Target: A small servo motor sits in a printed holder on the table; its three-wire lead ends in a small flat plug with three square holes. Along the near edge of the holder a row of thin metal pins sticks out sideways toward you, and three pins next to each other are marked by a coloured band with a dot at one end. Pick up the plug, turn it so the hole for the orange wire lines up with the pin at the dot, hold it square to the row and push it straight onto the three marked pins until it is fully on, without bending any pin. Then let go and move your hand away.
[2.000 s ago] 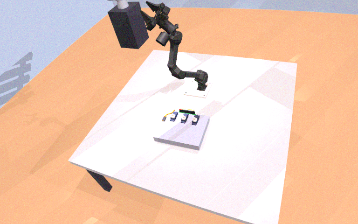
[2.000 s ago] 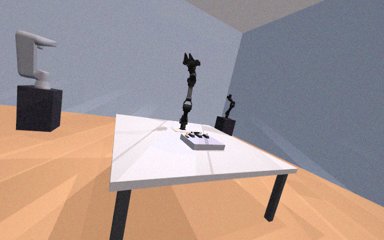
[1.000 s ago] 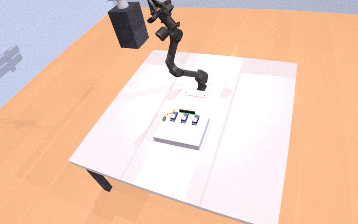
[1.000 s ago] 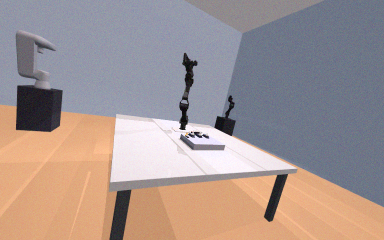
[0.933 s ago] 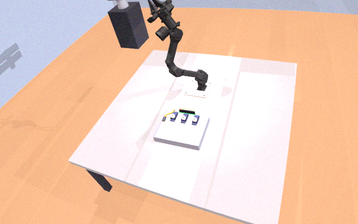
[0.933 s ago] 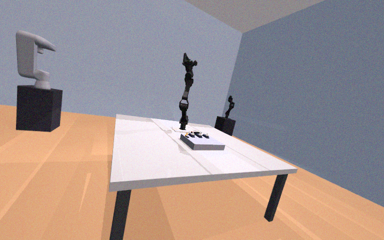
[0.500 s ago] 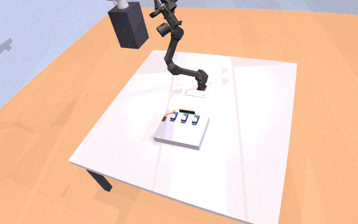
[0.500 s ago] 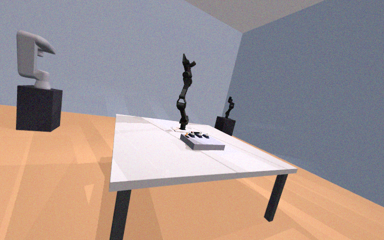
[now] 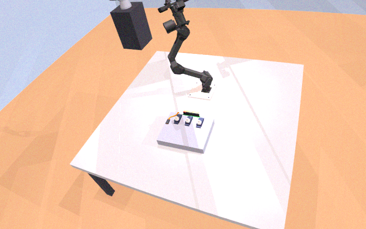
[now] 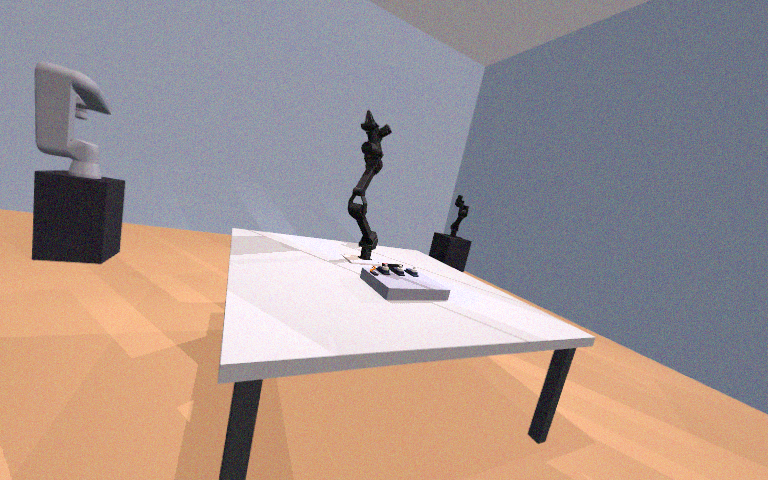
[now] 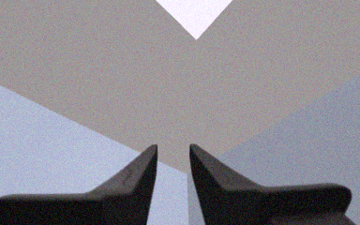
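My gripper (image 10: pixel 368 113) (image 11: pixel 173 149) points upward, high above the table and far from the plug. Its fingers are partly open, with nothing between them in the wrist view. The small dark plug (image 9: pixel 167 121) lies at the left of the pale holder block (image 9: pixel 179 141) (image 10: pixel 417 293), on the end of an orange lead (image 9: pixel 173 115). The lead runs to the leftmost dark blue servo (image 9: pixel 177 119). A black pin strip (image 9: pixel 191 114) with coloured edges is at the block's edge facing the arm's base. Single pins, the dot and the plug's holes are too small to tell.
Two more servos (image 9: pixel 188 120) (image 9: pixel 199 122) with white discs sit on the block. The arm's base plate (image 9: pixel 199 96) is on the white table (image 9: pixel 244 170) (image 10: pixel 293 321) behind the block. A black pedestal (image 9: pixel 132 28) (image 10: pixel 76 220) with a white robot stands beyond the table.
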Motion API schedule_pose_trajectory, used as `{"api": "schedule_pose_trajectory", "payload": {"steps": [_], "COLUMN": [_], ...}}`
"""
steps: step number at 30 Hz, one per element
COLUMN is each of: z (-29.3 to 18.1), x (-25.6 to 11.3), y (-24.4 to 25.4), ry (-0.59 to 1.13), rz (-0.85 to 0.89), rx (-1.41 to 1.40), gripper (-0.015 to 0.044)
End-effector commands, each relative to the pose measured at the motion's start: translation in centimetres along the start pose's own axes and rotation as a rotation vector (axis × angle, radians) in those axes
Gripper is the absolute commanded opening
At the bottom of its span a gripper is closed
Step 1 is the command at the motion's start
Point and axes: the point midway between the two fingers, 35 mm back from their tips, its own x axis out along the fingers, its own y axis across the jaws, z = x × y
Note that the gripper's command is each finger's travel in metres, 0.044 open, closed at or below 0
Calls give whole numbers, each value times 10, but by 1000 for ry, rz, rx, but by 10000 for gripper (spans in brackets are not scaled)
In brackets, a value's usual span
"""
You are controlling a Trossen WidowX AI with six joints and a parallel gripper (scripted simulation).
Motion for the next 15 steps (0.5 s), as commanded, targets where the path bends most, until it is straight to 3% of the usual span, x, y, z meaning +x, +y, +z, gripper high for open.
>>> {"api": "schedule_pose_trajectory", "payload": {"steps": [1,15], "z": [1,3], "x": [-1,-7], "y": [-15,-54], "ry": [-17,-52], "rz": [-40,-163], "rx": [-47,-240], "gripper": [115,115]}}
